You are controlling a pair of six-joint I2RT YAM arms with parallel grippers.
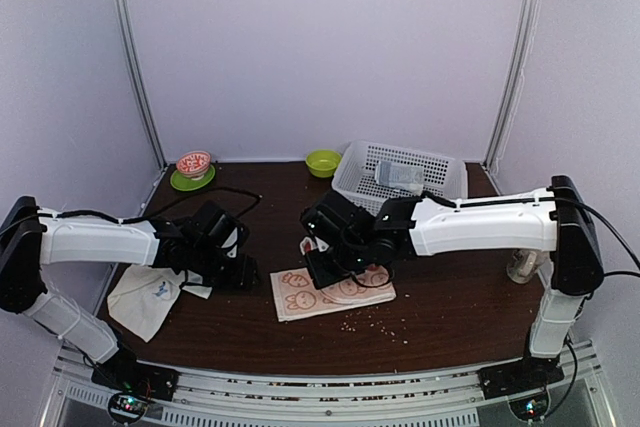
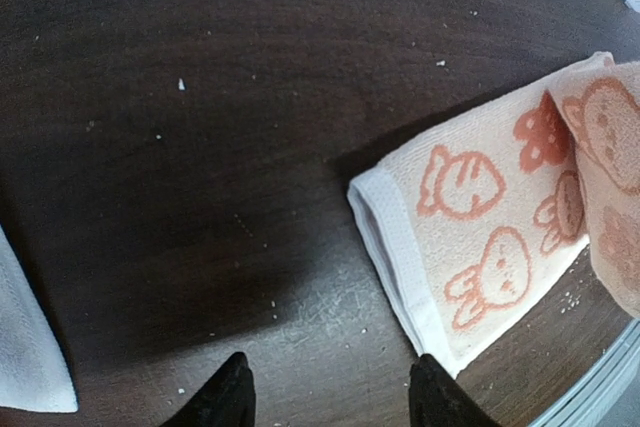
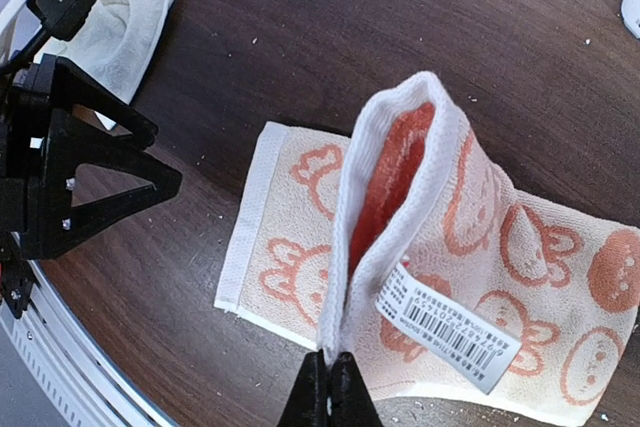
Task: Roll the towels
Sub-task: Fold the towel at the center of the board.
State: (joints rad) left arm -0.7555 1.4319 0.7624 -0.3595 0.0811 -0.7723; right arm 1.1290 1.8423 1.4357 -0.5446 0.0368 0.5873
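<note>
The cream cloth towel printed with orange-pink cartoon faces lay on the dark brown wooden table, close to the middle of its near edge. The right tool was clenched on the towel's white hem. From that pinch a fold of the cloth rose off the flat part in an open loop, showing a deeper orange inside. A white barcode label sat on the fold just beside the pinch, and the rest of the towel lay flat on the table.

The left tool hovered just to the left of that towel, its jaws apart with only bare table between them, grasping nothing.

The plain cream-white cloth towel with a small blue mark lay rumpled at the table's near left corner, well apart from the printed one.

A white plastic mesh basket sat toward the far right corner with a pale object inside. A small lime-green bowl stood just beside it at the far edge. A green plate carrying a red-patterned bowl stood at the far left corner. Pale crumbs were scattered by the near edge.
</note>
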